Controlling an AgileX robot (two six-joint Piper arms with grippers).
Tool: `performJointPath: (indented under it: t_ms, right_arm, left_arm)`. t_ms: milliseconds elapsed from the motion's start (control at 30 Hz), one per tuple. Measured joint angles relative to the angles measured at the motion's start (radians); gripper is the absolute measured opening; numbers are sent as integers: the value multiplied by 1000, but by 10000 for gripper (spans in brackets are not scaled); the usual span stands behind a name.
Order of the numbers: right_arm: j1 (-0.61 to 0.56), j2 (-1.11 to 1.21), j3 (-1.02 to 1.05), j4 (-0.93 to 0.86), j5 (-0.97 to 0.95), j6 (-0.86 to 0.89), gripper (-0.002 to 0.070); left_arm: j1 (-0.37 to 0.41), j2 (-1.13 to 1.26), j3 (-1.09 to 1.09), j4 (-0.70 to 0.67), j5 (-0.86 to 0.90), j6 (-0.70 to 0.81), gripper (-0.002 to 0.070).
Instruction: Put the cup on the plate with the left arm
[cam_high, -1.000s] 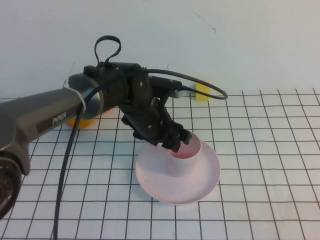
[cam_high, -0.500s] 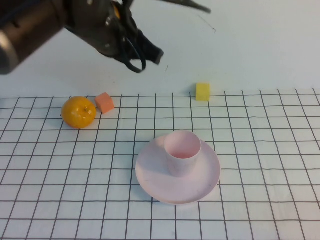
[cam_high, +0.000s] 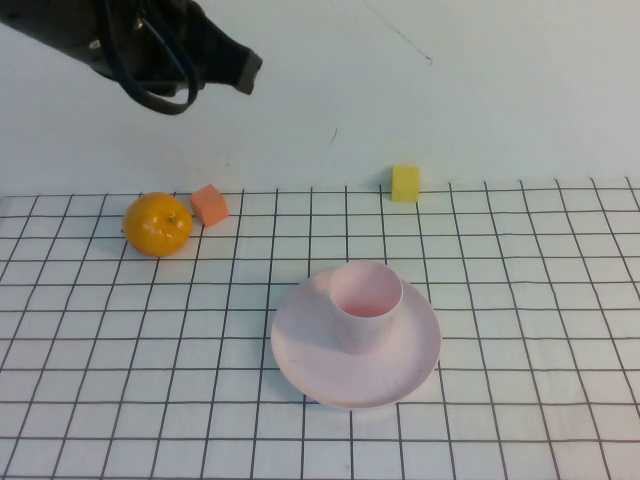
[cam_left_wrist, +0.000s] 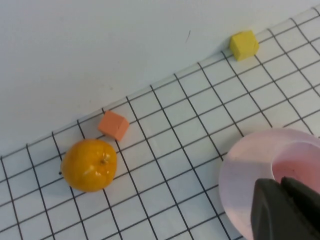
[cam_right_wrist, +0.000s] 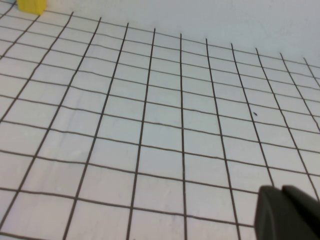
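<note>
White gridded cloth covers the table (cam_high: 520, 400), with a plain pale wall behind it. At the middle, the cup (cam_high: 366, 303) stands upright on the plate (cam_high: 310, 360), a little toward the plate's far side, its mouth open to the ceiling, so the placing looks done as far as I can judge. Nothing touches the cup; it sits free and steady on its base. To the far left lie an orange (cam_high: 157, 224) and, just beside it, a small orange block (cam_high: 209, 204); a yellow block (cam_high: 405, 184) sits far back, right of centre, well apart from the plate. The left gripper (cam_high: 240, 68) hangs high at the far left, well above the table, carrying nothing, its fingers (cam_left_wrist: 285, 207) closed together and pointing down toward the plate. The right gripper (cam_right_wrist: 286, 212) is out of the high view; its wrist camera shows it over bare cloth, fingers pressed together and empty, apparently parked.
</note>
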Motion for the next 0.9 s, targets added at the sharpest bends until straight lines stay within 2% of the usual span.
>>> performJointPath:
  t_ms: [233, 367, 567, 633, 900]
  right_arm:
    - [0, 0, 0, 0, 0, 0, -2]
    - [0, 0, 0, 0, 0, 0, -2]
    - [0, 0, 0, 0, 0, 0, -2]
    - [0, 0, 0, 0, 0, 0, -2]
    - [0, 0, 0, 0, 0, 0, -2]
  left_arm:
    - [0, 3, 6, 1, 81, 12, 0]
    - [14, -1, 10, 45, 165, 14, 0]
    - [33, -66, 32, 91, 168, 5, -1]
    - [37, -113, 54, 92, 102, -18, -1]
    - [39, -387, 305, -25, -419, -43, -1]
